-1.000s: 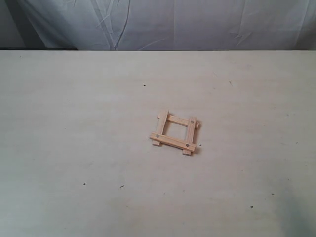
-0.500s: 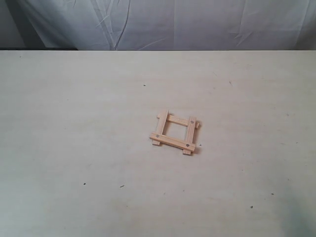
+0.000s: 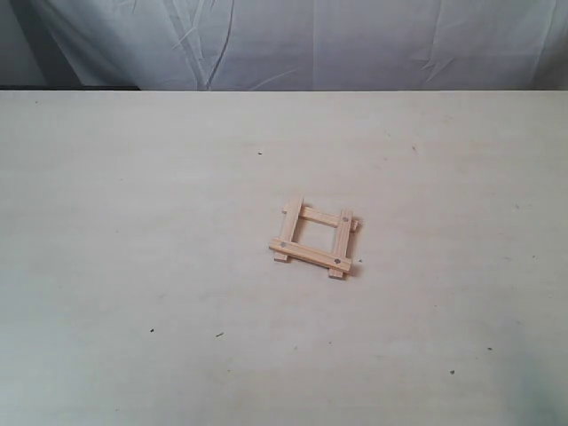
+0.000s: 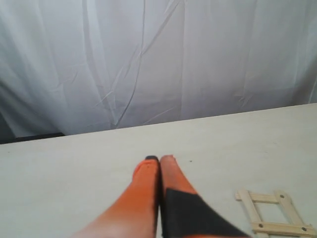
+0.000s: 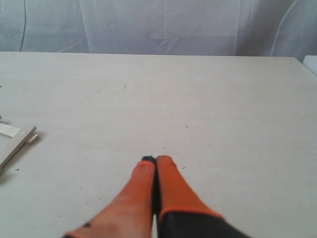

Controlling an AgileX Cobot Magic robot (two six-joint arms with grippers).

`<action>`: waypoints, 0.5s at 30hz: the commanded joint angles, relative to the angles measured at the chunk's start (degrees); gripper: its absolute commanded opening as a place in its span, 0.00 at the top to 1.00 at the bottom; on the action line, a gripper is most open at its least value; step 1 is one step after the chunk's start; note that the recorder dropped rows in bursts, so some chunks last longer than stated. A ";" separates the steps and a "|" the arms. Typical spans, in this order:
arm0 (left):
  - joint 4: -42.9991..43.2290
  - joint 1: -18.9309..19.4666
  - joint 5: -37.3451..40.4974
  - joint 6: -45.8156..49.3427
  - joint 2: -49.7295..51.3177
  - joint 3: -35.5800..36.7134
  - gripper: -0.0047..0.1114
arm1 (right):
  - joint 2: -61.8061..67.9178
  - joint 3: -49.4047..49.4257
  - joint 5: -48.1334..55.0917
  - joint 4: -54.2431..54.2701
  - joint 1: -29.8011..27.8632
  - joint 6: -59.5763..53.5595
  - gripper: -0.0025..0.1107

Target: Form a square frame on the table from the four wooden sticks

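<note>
Four pale wooden sticks lie crossed as a small square frame (image 3: pixel 315 238) near the middle of the beige table (image 3: pixel 133 222), with ends overlapping and dark dots at the corners. The frame (image 4: pixel 275 213) also shows in the left wrist view, off to one side of my left gripper (image 4: pixel 159 159), whose orange fingers are pressed together and hold nothing. One corner of the frame (image 5: pixel 12 141) shows at the edge of the right wrist view, well apart from my right gripper (image 5: pixel 156 159), which is shut and holds nothing. Neither gripper appears in the exterior view.
A wrinkled white cloth (image 3: pixel 311 40) hangs behind the table's far edge. A few tiny dark specks (image 3: pixel 219 335) dot the tabletop. A dark gap (image 4: pixel 29 137) shows under the cloth at one end.
</note>
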 commanded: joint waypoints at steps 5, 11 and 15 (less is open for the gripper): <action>3.32 7.06 -1.65 0.07 -12.43 16.22 0.96 | -0.29 0.29 -0.86 0.28 -0.36 -0.14 0.98; 3.47 11.14 -3.89 0.07 -21.31 25.96 0.96 | -0.29 0.29 -0.86 0.28 -0.36 -0.14 0.98; 3.47 11.61 -4.03 0.07 -21.31 27.36 0.96 | -0.29 0.29 -0.86 0.28 -0.36 -0.14 0.98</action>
